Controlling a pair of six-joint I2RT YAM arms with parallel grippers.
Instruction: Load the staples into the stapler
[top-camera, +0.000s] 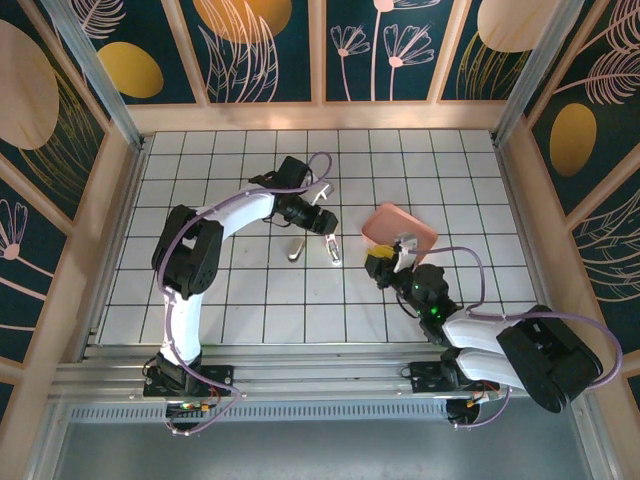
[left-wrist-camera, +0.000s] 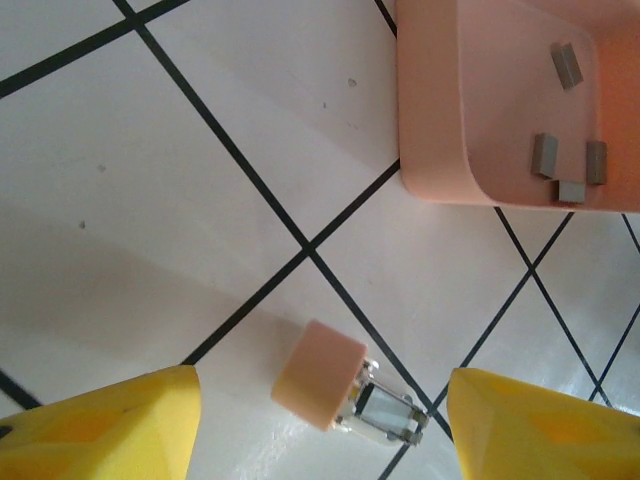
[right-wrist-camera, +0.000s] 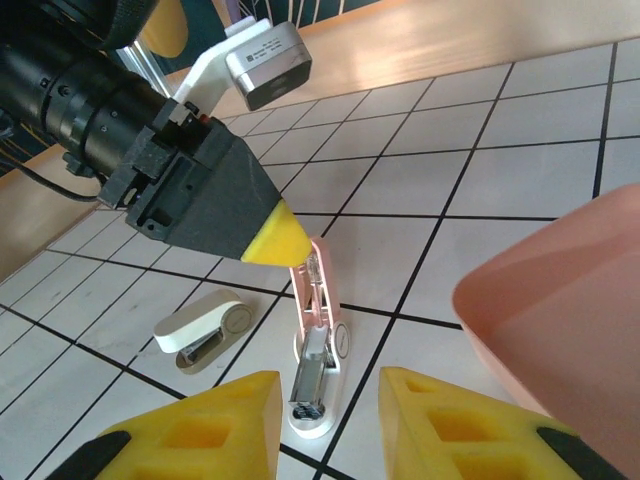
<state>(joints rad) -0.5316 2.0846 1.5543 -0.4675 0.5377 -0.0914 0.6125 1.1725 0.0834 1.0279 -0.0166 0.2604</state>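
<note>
One open stapler, one closed stapler, four staples in one pink tray, left gripper spread, right gripper narrowly parted, empty

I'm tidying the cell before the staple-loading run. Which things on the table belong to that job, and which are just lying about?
For the job:
- open stapler, its rail exposed
- staples, loose strips
- pink tray holding those strips

Lying about:
- closed white stapler, beside the open one
</note>
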